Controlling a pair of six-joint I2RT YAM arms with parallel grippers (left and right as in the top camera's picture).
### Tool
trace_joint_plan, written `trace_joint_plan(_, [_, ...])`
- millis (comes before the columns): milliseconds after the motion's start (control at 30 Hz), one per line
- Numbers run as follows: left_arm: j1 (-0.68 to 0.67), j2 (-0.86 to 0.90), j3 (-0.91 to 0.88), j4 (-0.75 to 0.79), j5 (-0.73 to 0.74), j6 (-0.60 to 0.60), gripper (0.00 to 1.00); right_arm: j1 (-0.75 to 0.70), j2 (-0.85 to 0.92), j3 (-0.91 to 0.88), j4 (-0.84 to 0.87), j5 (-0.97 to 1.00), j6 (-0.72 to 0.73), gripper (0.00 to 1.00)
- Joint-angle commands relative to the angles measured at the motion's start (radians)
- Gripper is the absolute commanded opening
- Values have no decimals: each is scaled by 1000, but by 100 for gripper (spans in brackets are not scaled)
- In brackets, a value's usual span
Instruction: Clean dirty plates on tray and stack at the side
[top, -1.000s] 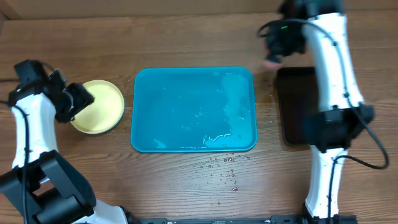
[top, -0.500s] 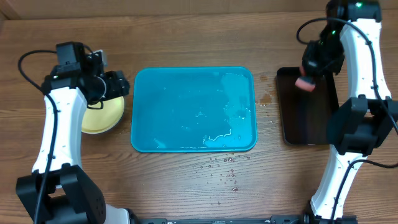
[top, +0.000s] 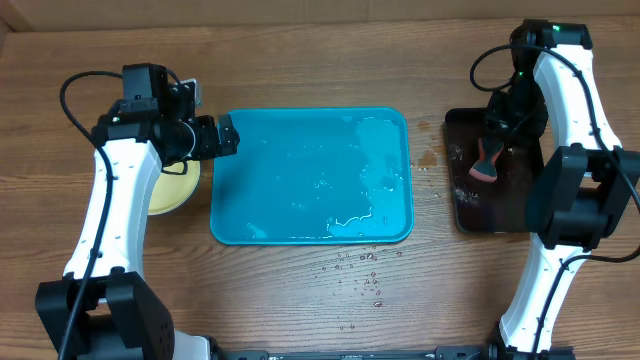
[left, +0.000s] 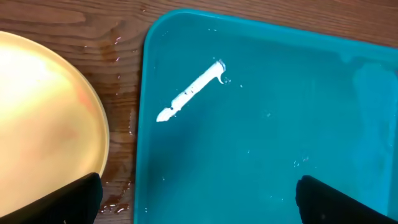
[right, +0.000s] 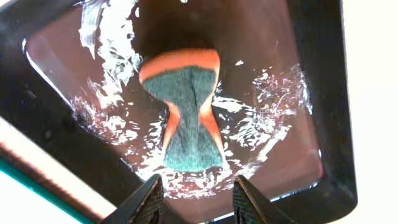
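The turquoise tray (top: 310, 200) lies wet at the table's middle, with no plate on it; it also fills the left wrist view (left: 261, 124). A pale yellow plate (top: 170, 188) sits on the wood left of the tray, partly hidden by my left arm, and shows in the left wrist view (left: 43, 124). I cannot tell whether other plates lie under it. No blue-white plate is in view. My left gripper (top: 226, 136) (left: 199, 202) is open and empty over the tray's left edge. My right gripper (top: 497, 122) (right: 198, 199) is open and empty above the black tray.
A narrow glossy black tray (top: 495, 205) (right: 298, 93) holds water and an orange-and-green sponge (top: 482, 162) (right: 186, 112) lying loose. Water drops (top: 362, 272) dot the wood in front of the turquoise tray, and a small puddle (left: 115, 202) sits between plate and tray.
My left gripper has moved right from the yellow plate to the tray's left edge. My right gripper has carried the sponge to the black tray and let it go there.
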Motion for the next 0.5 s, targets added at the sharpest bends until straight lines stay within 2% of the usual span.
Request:
trace_joint_plan(0, [0,-12,17,1,4,12,100,0,-53,64,-14,-64,-48,39])
trace_joint_plan(100, [0,-12,17,1,4,12,100,6,-111,123,-28,-153,-86,40])
trace_joint_plan(200, [0,-12,17,1,4,12,100,31,-207,195,-53,-203,-108,46])
trace_joint_plan(367, [0,-12,17,1,4,12,100,101,-402,280,-73,-204,-90,99])
trace_joint_plan(467, [0,-12,17,1,4,12,100,134,-519,306,-76,-206,-50,100])
